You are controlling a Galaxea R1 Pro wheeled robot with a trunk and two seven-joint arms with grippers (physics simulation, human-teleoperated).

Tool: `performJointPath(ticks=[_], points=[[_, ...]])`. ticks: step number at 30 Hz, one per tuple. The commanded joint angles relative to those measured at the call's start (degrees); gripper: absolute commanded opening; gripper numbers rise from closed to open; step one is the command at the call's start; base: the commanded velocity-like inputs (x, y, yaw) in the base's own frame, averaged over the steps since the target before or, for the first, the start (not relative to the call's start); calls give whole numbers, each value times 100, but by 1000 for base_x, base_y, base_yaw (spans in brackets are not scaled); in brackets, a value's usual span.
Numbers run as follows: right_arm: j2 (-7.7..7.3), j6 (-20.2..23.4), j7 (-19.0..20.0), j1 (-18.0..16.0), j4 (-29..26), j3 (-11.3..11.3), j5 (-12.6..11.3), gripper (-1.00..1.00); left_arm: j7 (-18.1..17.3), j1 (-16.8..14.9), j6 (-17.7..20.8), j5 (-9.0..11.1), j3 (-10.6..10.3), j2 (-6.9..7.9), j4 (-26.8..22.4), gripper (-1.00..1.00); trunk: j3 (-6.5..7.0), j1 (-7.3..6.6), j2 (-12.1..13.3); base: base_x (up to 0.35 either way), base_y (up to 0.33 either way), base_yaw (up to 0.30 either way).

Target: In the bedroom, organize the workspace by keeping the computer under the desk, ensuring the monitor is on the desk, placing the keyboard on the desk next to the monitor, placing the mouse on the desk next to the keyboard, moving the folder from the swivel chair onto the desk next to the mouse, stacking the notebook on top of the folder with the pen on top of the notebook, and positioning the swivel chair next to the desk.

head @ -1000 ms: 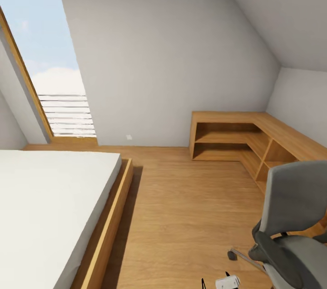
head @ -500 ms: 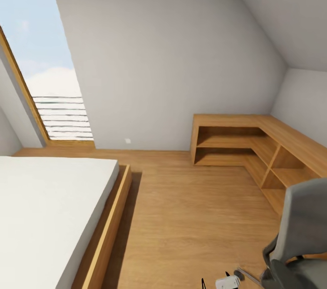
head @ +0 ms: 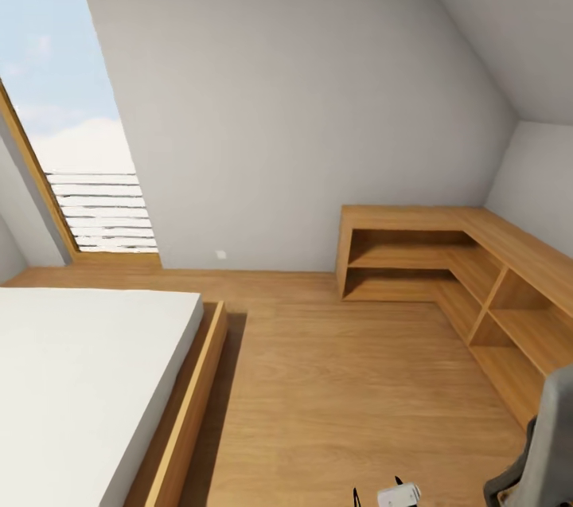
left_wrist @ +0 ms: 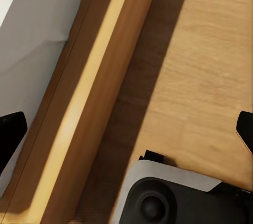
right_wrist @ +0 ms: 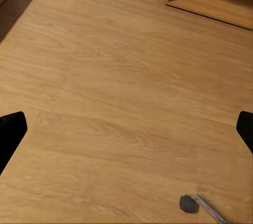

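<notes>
Both claws spread apart, empty, one swivel chair [head: 549,451], one bed [head: 79,380], one oak cabinet [head: 469,276]

The wood floor [head: 334,395] carries a bed [head: 79,380] with a white mattress in a wooden frame, a low L-shaped oak shelf unit [head: 446,260] against the wall, and the grey swivel chair [head: 545,459]; one castor [right_wrist: 186,203] touches the boards.
</notes>
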Motion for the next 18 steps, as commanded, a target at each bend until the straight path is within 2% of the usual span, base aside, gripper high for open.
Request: performJointPath(ticks=[1, 18], points=[[2, 1, -53, -3, 1, 48, -1, 100, 47, 1, -3, 27, -49, 7, -16, 100, -7, 5, -6, 326, 0, 0], [3, 1, -53, -3, 1, 57, -1, 100, 49, 1, 2, 27, -49, 9, -17, 100, -7, 5, -6, 326, 0, 0]])
